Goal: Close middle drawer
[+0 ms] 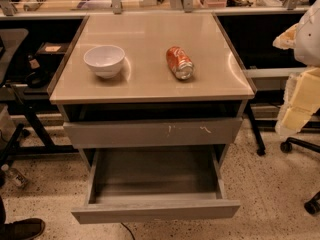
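Middle drawer (155, 210) sat pulled far out, low on the cabinet, under the scratched drawer front (152, 132). Gripper (299, 104) hung at the right edge, well apart from it; it was open. Risks: an off-centre push could skew & jam the drawer, and a hard shove might roll the can (179, 62), which lay on its side. Can's label wasn't readable; no other writing legible.

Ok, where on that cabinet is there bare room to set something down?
On the countertop: between the bowl and the can, and along the front edge. The open middle drawer is bare inside. Nowhere crowded. The gripper sits off the countertop's right edge.
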Robot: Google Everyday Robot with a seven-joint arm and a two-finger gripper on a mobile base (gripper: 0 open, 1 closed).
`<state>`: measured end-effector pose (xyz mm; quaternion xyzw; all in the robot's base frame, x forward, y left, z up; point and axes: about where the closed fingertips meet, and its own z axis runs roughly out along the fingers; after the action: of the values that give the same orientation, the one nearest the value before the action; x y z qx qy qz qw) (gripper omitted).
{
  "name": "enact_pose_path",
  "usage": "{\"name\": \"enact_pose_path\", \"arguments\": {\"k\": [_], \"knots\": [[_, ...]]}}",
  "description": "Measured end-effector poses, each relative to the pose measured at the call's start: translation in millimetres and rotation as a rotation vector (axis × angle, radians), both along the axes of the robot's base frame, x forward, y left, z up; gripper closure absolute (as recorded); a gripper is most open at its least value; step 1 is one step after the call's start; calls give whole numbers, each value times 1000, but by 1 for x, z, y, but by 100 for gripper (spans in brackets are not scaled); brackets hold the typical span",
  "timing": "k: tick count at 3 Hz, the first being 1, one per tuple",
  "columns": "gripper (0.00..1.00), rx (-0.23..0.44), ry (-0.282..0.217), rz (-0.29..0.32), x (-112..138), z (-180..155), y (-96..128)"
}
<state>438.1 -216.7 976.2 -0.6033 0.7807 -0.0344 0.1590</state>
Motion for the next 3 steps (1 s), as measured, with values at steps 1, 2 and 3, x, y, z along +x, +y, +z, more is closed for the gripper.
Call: {"name": "enact_pose_path", "arguments": {"k": [1,2,3], "knots": [[0,0,0,0,0,0,0],[18,0,0,0,0,0,0],[41,0,0,0,0,0,0]]}}
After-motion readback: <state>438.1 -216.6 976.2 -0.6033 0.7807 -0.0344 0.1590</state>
